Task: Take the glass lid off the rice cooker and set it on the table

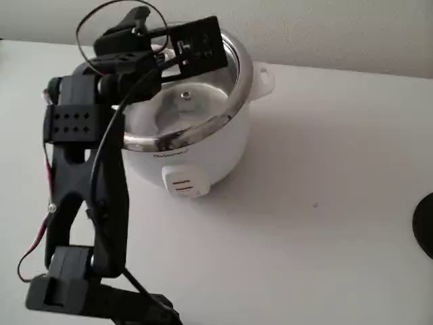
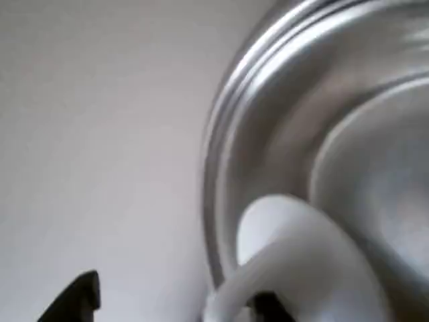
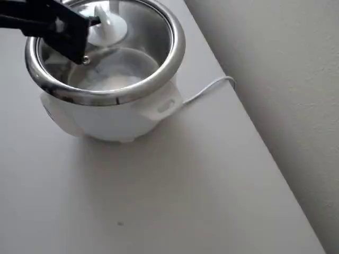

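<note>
Step in hand: closing on the white knob (image 3: pixel 108 29) so the glass lid (image 1: pixel 186 108) can be lifted, as I judge it.
Lid: seated on the rice cooker (image 1: pixel 196 152), inside the wide steel rim, level as far as the fixed view shows.
Cooker: stands on the white bench (image 3: pixel 175 196), switch panel facing the fixed camera.
Pincer (image 2: pixel 175 298): low over the lid, at the knob; in the wrist view one black finger (image 2: pixel 80 292) is off to the left and the other shows beneath the knob's edge. Whether it grips the knob or merely flanks it I cannot tell.
Doing it well: centre the knob between the fingers, squeeze under its flared top, then raise straight up until the lid's rim clears the pot.
Risk: a skewed grasp could tip the lid against the steel rim or drag the cooker.
Set-down: the bare bench right of the cooker in the fixed view looks suitable.
</note>
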{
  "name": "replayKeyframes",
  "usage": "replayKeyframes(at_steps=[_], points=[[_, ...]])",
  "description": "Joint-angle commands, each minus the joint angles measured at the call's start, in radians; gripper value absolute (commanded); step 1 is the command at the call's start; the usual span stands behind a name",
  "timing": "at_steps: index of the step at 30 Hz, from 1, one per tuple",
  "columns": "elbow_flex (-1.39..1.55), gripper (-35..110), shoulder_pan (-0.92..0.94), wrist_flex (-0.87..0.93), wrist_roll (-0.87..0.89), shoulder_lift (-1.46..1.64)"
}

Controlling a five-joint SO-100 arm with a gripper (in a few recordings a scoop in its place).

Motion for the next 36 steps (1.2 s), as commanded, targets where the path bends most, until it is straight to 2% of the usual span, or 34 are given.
replayKeyframes(at_steps=[1,4,7,13,24,31,36], points=[[-0.077,25,0.014,-0.083,0.044,-0.031],[-0.074,16,0.020,-0.135,0.052,-0.067],[-0.067,0,0.031,-0.146,0.054,-0.067],[-0.067,0,0.084,-0.133,0.112,0.072],[-0.066,0,0.190,-0.110,0.109,0.465],[0.032,0,0.439,-0.086,-0.017,0.643],[0.371,0,0.687,-0.318,-0.086,0.765]])
